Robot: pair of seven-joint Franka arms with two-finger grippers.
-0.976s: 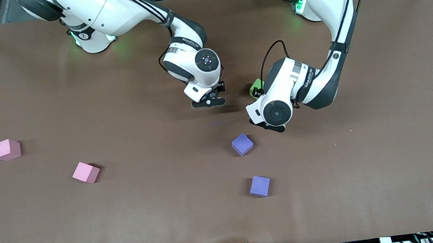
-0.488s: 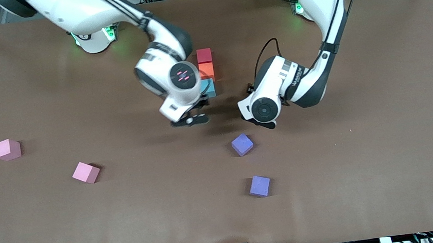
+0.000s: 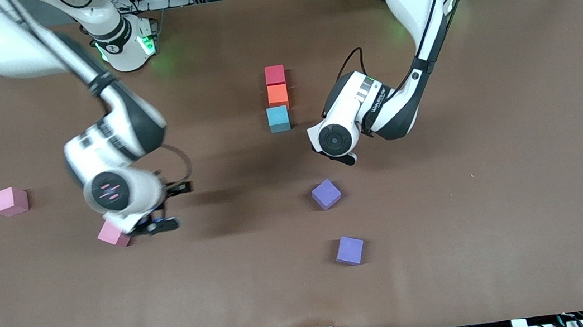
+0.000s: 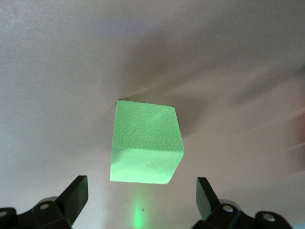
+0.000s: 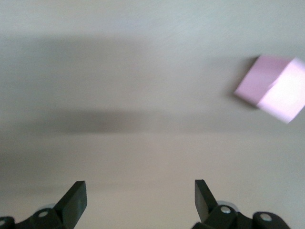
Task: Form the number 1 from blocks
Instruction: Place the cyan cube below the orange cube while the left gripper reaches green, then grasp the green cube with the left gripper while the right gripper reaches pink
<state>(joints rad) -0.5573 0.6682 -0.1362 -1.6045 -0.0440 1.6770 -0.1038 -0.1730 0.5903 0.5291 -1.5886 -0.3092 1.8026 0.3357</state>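
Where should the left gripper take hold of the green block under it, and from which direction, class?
Probably across two opposite flat side faces of the green block, coming straight down from above. It sits flat on the table, turned slightly askew to the open left gripper, so the wrist should rotate a little to square the fingers to its faces.

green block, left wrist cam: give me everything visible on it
The green block is a small cube, matte, with a fine pebbled, foam-like surface. Two faces show, the one toward the camera brighter. It sits flat on the table, turned slightly askew to the gripper, casting a soft shadow. Nothing touches it: the left gripper hovers over it, open, fingers apart on either side and clear of it. In the front view the left arm hides it.
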